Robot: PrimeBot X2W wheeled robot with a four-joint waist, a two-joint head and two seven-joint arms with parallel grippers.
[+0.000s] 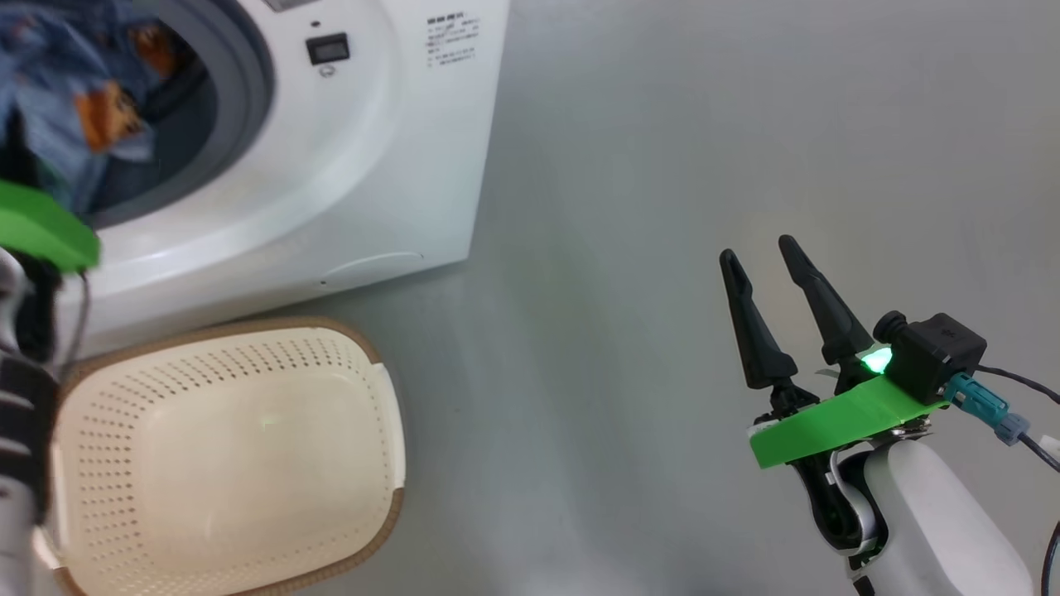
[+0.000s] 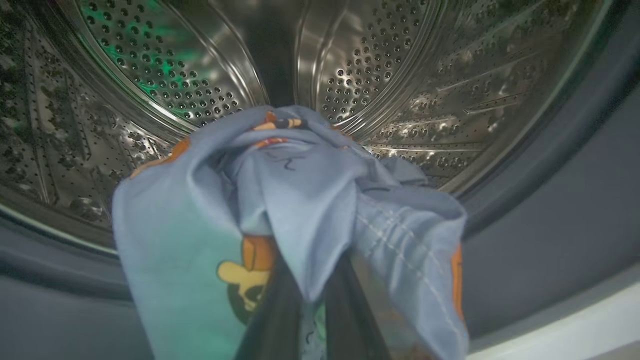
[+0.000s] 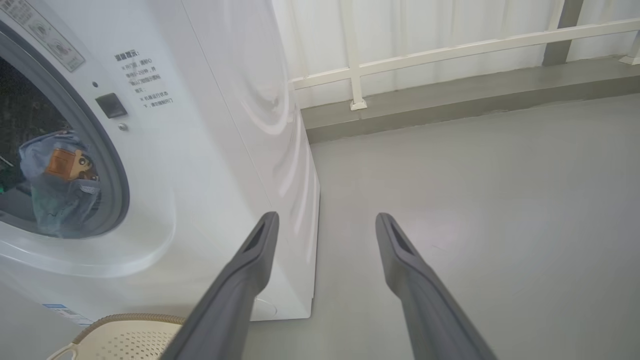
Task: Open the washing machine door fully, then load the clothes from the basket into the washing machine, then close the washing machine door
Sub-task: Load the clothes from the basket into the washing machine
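Blue printed fabric, the clothes (image 2: 300, 200), is hanging in a bunch at the mouth of the washing machine (image 1: 397, 149), at the far left of the scene, with the perforated steel drum (image 2: 380, 60) curving behind it. The left gripper (image 2: 312, 285) is pinching this bundle: its two dark fingers are standing nearly together, with a fold of cloth caught between them and the rest draping over their tips. The bundle is hanging level with the grey rubber ring (image 1: 248, 83), not yet resting down inside the drum.

The basket (image 1: 290, 324) is sitting on the floor at the near left, just in front of the machine. Its cream inside is showing bare, so the load is looking to be all out of it. The right gripper (image 1: 758, 249) is waiting at the near right, well apart from the machine, jaws spread wide and holding nothing.

The opening is standing uncovered, so the door-opening step is looking done, and loading is nearing its end. Three things are remaining: letting the garment go deep enough inside, drawing the arm out, and closing the washing machine door.
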